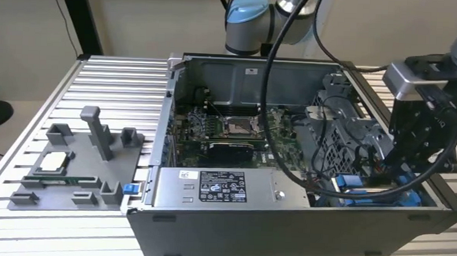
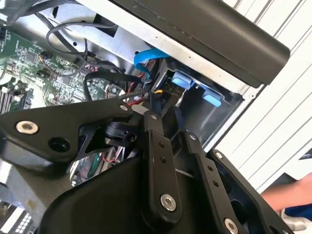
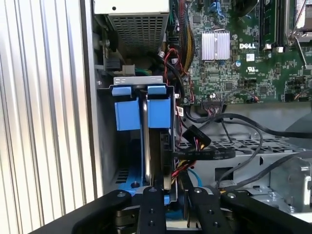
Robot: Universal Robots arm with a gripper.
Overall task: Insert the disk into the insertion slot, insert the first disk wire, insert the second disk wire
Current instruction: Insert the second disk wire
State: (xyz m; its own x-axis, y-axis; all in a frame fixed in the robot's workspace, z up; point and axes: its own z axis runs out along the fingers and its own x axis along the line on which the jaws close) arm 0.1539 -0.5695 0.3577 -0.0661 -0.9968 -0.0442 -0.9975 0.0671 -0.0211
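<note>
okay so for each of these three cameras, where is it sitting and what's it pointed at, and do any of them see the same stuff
Exterior view: off the arm, above the slatted table, facing the open computer case; the arm and tool show.
First wrist view: on the arm, looking along the tool into the insertion slot.
Second wrist view: on the arm, behind the tool.
Shared: all three see the slot's blue clips and the motherboard.
</note>
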